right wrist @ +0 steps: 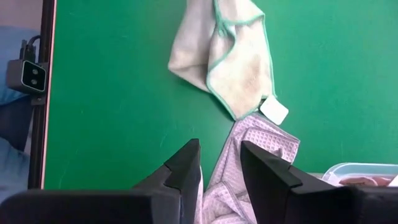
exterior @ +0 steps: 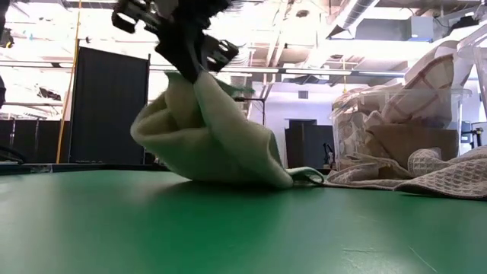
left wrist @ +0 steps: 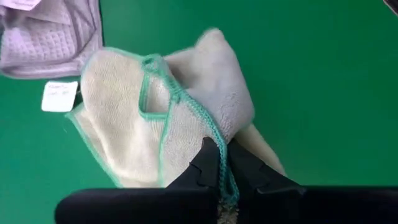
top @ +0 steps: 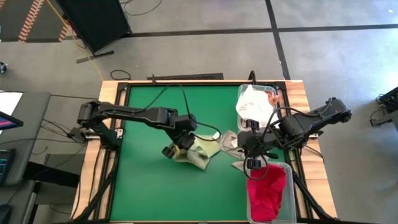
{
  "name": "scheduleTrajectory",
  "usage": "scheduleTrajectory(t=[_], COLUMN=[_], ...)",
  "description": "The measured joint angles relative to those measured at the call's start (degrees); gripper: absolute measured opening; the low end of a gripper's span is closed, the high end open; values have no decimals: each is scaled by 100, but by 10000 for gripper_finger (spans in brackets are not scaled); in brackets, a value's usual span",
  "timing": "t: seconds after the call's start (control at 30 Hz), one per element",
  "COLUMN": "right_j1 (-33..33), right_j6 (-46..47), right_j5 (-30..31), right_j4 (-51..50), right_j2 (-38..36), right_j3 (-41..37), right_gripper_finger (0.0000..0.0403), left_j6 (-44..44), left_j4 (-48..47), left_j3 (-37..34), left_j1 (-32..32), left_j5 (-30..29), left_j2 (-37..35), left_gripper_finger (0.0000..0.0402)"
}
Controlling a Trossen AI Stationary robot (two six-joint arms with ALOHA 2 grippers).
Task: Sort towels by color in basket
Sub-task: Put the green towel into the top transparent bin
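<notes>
Green table top (exterior: 228,228): closest thing to my low camera, bare felt running up to the cloth pile.
Left gripper (left wrist: 219,163): fingers pinched tight on the teal-stitched edge of the pale green towel (left wrist: 155,118), so I've got it clamped. From above it sits about mid-table (top: 172,149).
Pale green towel (top: 200,151): one edge lifted by the gripper, the rest sagging down onto the table (exterior: 213,141); in the high view it's bunched just right of the gripper. A small white tag (right wrist: 274,111) hangs off its corner.
Right gripper (right wrist: 216,163): fingers apart with a gap between them, hovering over the grey waffle towel (right wrist: 249,155). I can't see anything held in them. From above it's near the right edge of the table, between the two bins (top: 255,163).
Grey waffle towel: flat on the table, right beside the green one, its edge just about touching that tag (top: 231,140).
Red towel (top: 266,190): sitting in the clear bin (top: 288,186) at the near right corner.
White towels (top: 252,102): heaped in the other clear bin (top: 272,90) at the far right, with a red-check one (exterior: 434,76) on top in the low view.
</notes>
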Motion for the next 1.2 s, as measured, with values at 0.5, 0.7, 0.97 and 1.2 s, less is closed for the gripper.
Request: scheduleTrajectory(t=[0.5,0.7,0.97,1.2], right_j1=[0,0,0,0], right_j6=[-2,-4,-4,-7], right_j5=[9,9,9,9], right_j4=[91,93,107,120], right_j2=[2,2,2,2], right_j3=[0,0,0,0], right_gripper_finger=[143,143,143,143], left_j6=[-195,-285,-186,-408], left_j4=[1199,1787,2223,2735], left_j3=[1,10,-112,-549], left_j1=[89,106,76,73], left_j5=[105,50,-210,-219], left_j2=[1198,1310,1302,1422], left_gripper_finger=[46,117,251,321])
